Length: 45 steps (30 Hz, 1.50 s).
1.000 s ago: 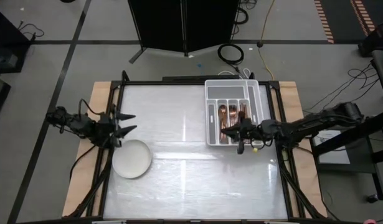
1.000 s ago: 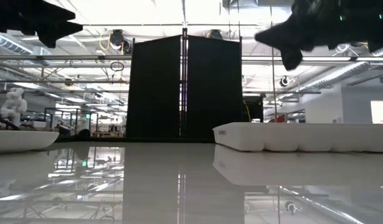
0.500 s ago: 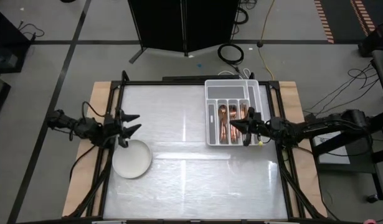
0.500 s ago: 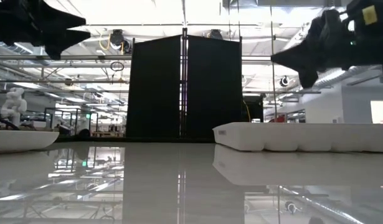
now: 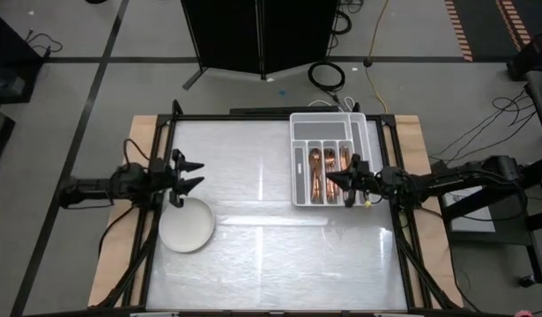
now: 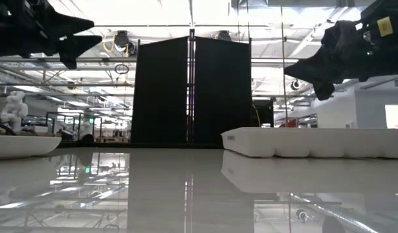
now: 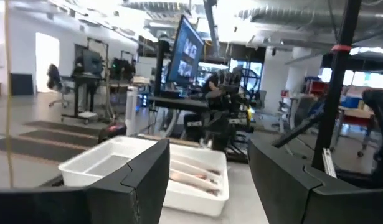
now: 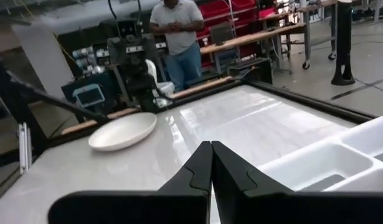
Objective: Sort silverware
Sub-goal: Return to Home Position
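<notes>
The copper silverware (image 5: 327, 165) lies in the long compartments of the white tray (image 5: 299, 160) at the table's far right; it also shows in the left wrist view (image 7: 192, 178). My right gripper (image 5: 332, 179) is shut on nothing and hovers over the tray's near right part, pointing toward the table's left. At the table's left edge my left gripper (image 5: 201, 174) stands open and empty, above the table just beyond the white plate (image 5: 187, 225). It points level toward the tray (image 7: 114, 167).
The round white plate (image 8: 122, 130) rests on the table at the near left. A black frame (image 5: 271, 118) rims the table. Beyond the table's left side a person (image 8: 175, 31) stands in the room. The glossy middle of the table (image 5: 262, 229) holds nothing.
My right gripper has drawn back toward the table's right edge over the tray and sunk a little, staying shut. My left arm has swung so that its gripper now points straight toward the table's right; the gripper has come down slightly and stays open.
</notes>
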### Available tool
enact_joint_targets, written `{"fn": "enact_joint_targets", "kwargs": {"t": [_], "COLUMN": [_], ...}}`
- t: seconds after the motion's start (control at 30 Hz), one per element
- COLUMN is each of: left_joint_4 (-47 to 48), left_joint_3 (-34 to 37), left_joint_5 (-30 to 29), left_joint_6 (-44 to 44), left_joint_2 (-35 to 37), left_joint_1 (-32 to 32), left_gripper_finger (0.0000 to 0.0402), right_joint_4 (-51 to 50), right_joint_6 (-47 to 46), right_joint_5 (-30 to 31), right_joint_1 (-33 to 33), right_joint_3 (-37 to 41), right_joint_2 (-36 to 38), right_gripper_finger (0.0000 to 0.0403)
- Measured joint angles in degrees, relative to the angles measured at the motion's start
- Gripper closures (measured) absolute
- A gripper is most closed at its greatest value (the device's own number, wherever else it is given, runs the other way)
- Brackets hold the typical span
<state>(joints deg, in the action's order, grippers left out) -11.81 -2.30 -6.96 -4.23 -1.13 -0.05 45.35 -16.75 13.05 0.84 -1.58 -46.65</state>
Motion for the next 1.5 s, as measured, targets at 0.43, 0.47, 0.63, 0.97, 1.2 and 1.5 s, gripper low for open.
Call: {"fn": "enact_joint_targets", "kwargs": {"t": [0.43,0.47,0.63,0.97,1.2,1.5], "left_joint_4": [9.0,9.1,9.1,9.1,9.2,9.2], "left_joint_3": [1.9,1.9,1.9,1.9,1.9,2.0], "left_joint_5": [-3.6,-3.6,-4.2,-3.8,-3.7,-3.6], "left_joint_6": [-4.4,-4.4,-5.8,-4.3,-4.3,-4.3], "left_joint_2": [-0.3,-0.4,-0.5,-0.6,-0.6,-0.6], "left_joint_1": [2.3,2.3,2.3,2.3,2.3,2.3], "left_gripper_finger": [0.0187,0.0187,0.0187,0.0187,0.0187,0.0187], "right_joint_4": [-7.6,-8.6,-11.2,-27.4,-34.6,-41.1], "right_joint_6": [6.5,7.5,13.2,16.3,15.9,-2.3], "right_joint_5": [-3.9,-3.8,-4.4,-3.6,-13.0,-14.4], "right_joint_1": [0.8,0.8,0.8,1.0,1.0,1.0], "right_joint_3": [0.8,0.8,0.8,0.8,0.8,0.8], "right_joint_2": [-0.1,-0.1,0.5,17.3,27.2,28.4], "right_gripper_finger": [0.0403,0.0403,0.0403,0.0403,0.0403,0.0403]}}
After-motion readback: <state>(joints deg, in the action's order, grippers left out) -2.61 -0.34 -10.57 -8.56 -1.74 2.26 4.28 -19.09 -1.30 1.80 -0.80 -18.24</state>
